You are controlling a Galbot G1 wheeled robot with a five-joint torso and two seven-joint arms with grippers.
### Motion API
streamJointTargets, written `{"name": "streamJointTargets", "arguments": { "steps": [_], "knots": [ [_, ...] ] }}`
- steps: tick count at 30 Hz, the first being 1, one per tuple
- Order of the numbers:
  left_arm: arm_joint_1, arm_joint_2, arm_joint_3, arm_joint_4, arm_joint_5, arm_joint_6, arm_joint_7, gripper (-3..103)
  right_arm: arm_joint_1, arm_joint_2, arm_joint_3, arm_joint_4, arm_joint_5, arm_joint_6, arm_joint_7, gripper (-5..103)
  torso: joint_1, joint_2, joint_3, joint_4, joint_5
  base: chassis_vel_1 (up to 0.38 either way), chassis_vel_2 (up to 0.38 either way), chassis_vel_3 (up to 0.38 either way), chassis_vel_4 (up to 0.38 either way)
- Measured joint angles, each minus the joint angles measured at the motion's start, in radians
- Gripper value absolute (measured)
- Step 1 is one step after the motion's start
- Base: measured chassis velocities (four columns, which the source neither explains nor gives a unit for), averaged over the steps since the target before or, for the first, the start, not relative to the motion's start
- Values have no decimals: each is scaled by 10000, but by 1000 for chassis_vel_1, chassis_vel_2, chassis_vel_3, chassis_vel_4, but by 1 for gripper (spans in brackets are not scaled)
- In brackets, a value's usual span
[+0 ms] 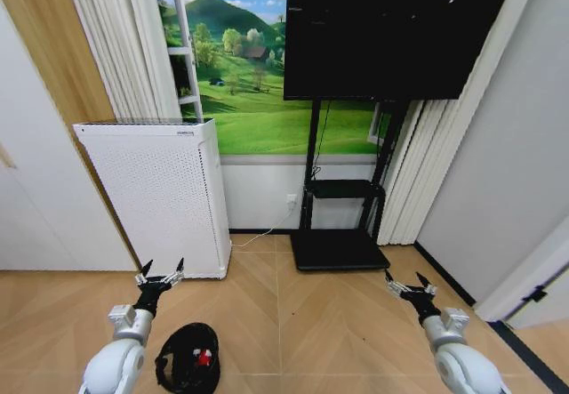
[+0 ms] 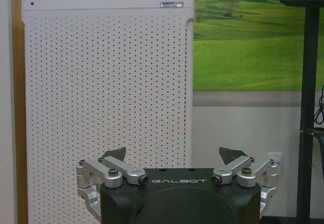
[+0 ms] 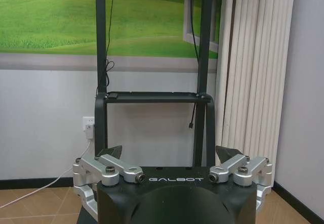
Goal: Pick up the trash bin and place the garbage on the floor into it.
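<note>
I see both arms raised: my left gripper (image 1: 160, 274) spread wide and empty, the trash bin (image 1: 188, 358) just below-right; right gripper (image 1: 410, 282) likewise spread, empty.

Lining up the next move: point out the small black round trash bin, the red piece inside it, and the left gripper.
Trash bin (image 1: 171, 365): head view, liner rim.
Red piece (image 1: 204, 357): head view, its middle.
Left gripper (image 1: 161, 273): head view, between fingertips.

The word GALBOT stands in pale letters on the black body of the left gripper (image 2: 174, 159) and again on the right gripper (image 3: 172, 155).
</note>
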Motion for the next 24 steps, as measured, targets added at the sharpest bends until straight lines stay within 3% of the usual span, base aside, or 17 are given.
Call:
{"name": "streamJointTargets", "arguments": {
  "steps": [24],
  "knots": [
    [0, 0, 0, 0, 0, 0, 0, 100, 0, 0, 0, 0, 0, 0, 0, 100, 435, 1076, 642, 0, 0, 0, 0, 0, 0]
  ]
}}
